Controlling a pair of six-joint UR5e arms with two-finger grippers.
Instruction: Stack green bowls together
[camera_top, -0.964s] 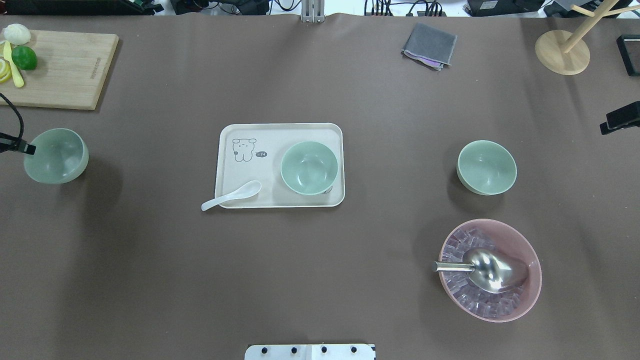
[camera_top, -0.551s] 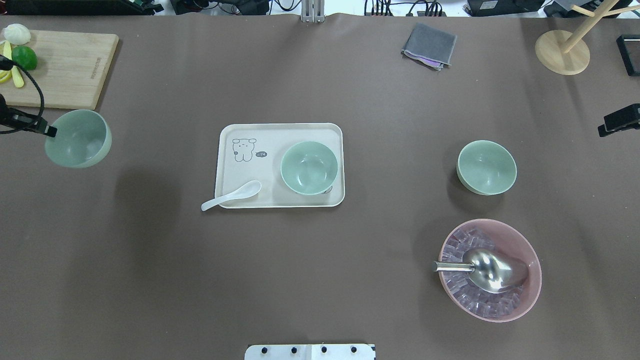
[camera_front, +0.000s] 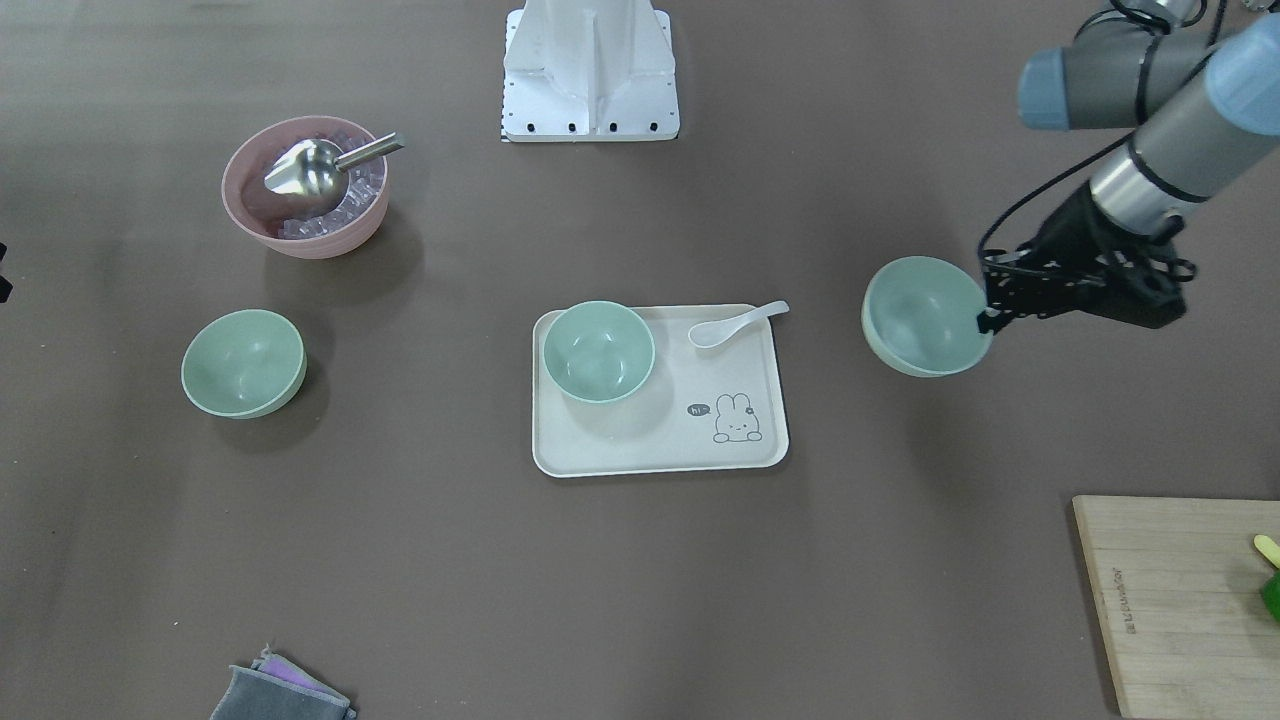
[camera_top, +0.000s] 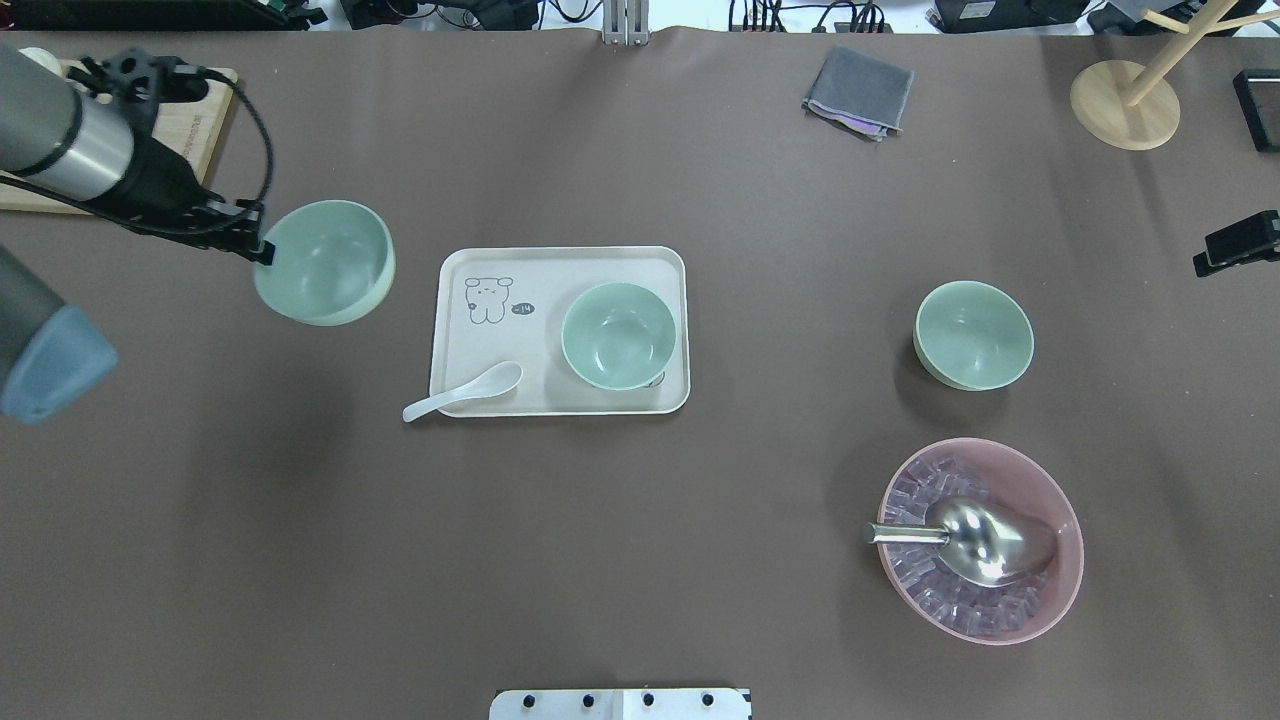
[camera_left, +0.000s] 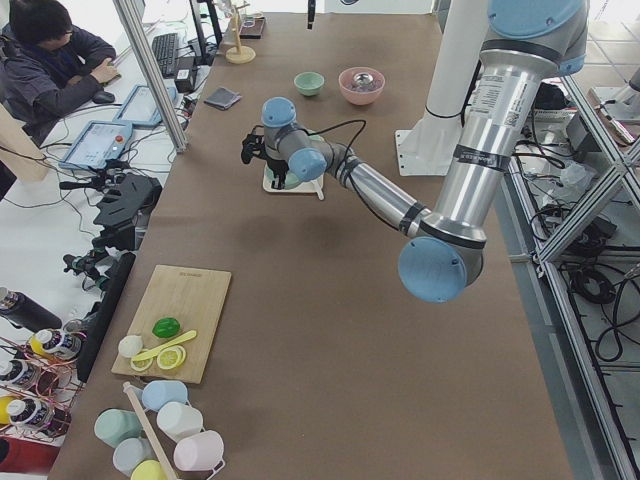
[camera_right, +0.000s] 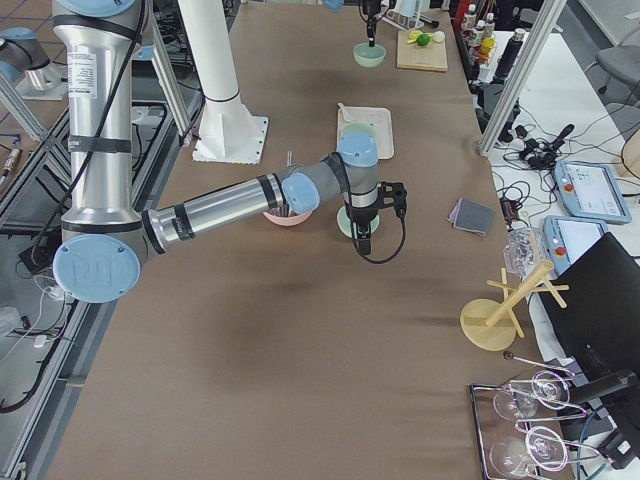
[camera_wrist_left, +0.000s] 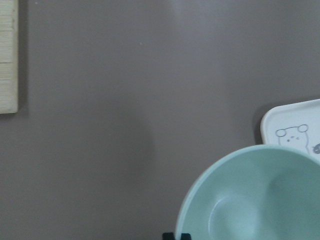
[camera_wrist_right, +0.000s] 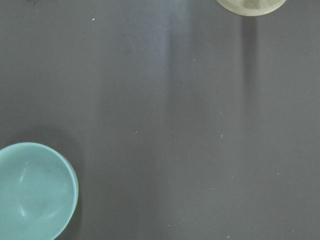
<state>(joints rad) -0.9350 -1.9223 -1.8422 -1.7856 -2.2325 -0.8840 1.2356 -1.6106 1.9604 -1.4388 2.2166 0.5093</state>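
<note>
Green bowls: prob. light, stiff plastic, matte so not v. slippery, not fragile. Best hold = pinch on rim wall, one finger in, one out. Look: small, round, pale mint, plain, all alike.

Carried bowl looks lifted off table, just beside tray. 2nd bowl sits on tray. 3rd bowl on table, well apart, near pink bowl w/ scoop.

Left gripper clamped on carried bowl's rim. Right gripper at view edge, holds nothing seen; open or closed, can't tell.

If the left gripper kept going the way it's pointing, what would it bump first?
Probably the table beside the tray. The left gripper seems to point mostly down, so the green bowl it holds would touch first; its tilt is unclear.
</note>
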